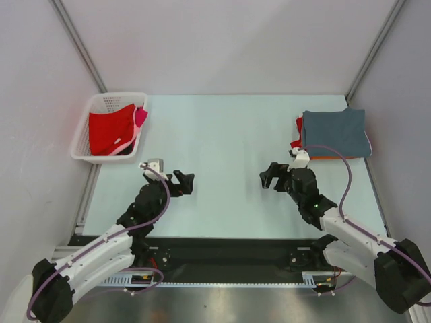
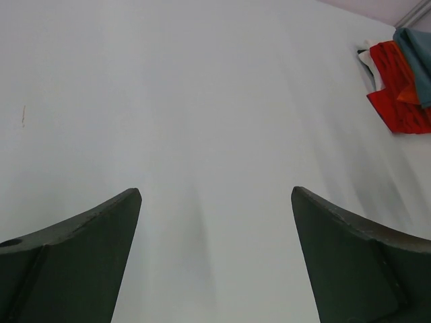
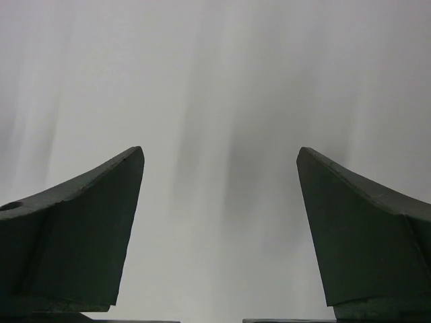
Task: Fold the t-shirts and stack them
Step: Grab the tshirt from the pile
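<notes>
Hovering over the table point(image 1: 222, 128), left gripper point(image 1: 184, 182) and right gripper point(image 1: 268, 176) both gape wide, empty; left one is just near-right of the basket point(image 1: 82, 134), so closer to the red t-shirt point(image 1: 108, 131) bunched inside; folded stack point(image 1: 335, 131), grey-blue on top, lies far right of the basket

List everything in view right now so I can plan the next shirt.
basket: one, white lattice, far-left corner of table
red t-shirt: one, bright red, in the basket
pink t-shirt: one, pink-magenta, at the basket's right side
grey-blue t-shirt: one, folded, top of far-right stack
red and orange t-shirts: count unclear, edges showing under the grey-blue one
table: one, pale blue-green
left end effector: black, open, empty, left of centre
right end effector: black, open, empty, right of centre
</notes>
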